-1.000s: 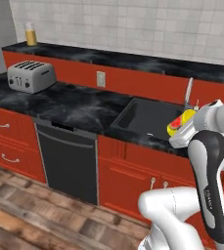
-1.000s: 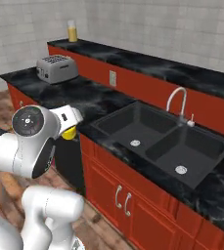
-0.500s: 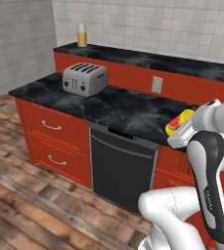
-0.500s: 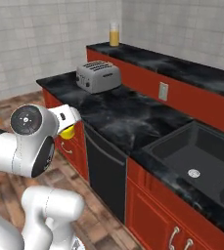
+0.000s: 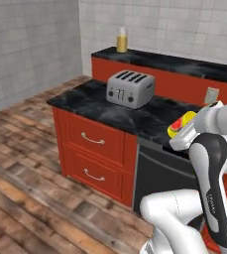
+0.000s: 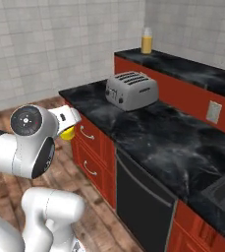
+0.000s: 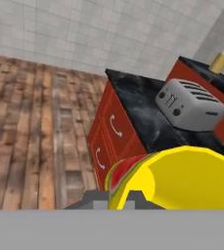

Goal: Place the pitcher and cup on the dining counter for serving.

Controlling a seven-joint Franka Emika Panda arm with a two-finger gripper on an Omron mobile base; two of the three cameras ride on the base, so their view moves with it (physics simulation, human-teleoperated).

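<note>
hand view: small opaque yellow cup (image 7: 191,178) lower right, clenched in the gripper (image 7: 114,201)
pitcher: tall clear glass pitcher (image 5: 121,40) with orange liquid, top centre on black-topped dining counter (image 5: 184,63)

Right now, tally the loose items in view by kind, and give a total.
Pitcher, standing on the dining counter: 1
Cup, yellow, held in the gripper: 1
Toaster, silver, on the lower counter: 1
Total: 3

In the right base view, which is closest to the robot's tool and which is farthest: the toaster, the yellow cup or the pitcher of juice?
1. Cup: held in the tool, at the arm's end.
2. Toaster: on the lower counter, middle.
3. Pitcher: on the raised dining counter, far back.
</note>
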